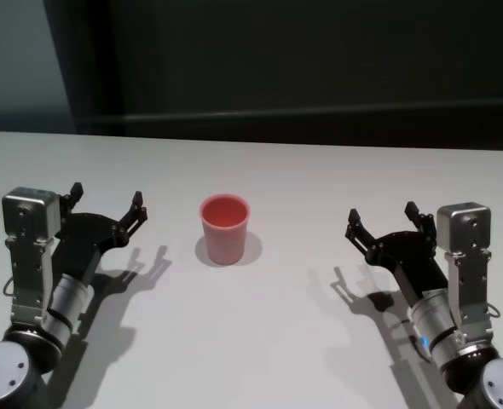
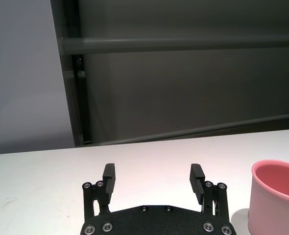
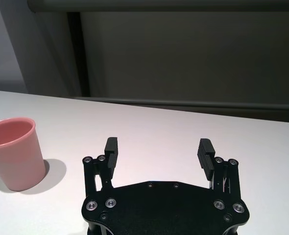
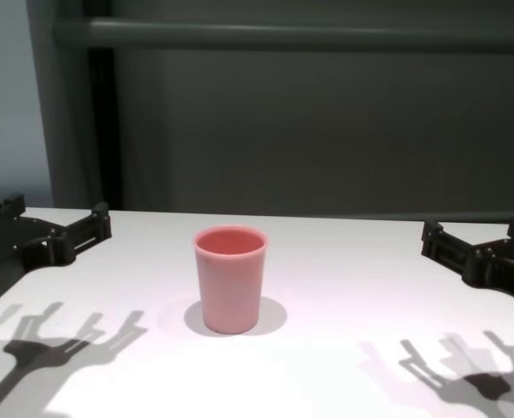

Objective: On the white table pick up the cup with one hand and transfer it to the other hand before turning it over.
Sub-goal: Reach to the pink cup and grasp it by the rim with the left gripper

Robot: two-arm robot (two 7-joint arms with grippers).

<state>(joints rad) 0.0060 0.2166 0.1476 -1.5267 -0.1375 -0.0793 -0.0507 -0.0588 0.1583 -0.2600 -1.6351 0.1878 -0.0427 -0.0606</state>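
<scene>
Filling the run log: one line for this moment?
phase: pre-grasp | cup: upright on white table, untouched | left gripper: open, left of cup | right gripper: open, right of cup

bright overhead light, perhaps from behind; crisp shadows on the white table (image 1: 286,341), dim backdrop.

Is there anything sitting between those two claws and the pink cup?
No, nothing visible. The cup stands upright alone on the white table, with bare tabletop between it and the open left gripper and open right gripper.

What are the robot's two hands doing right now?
Left gripper: open, holding nothing.
Right gripper: open, holding nothing.
</scene>
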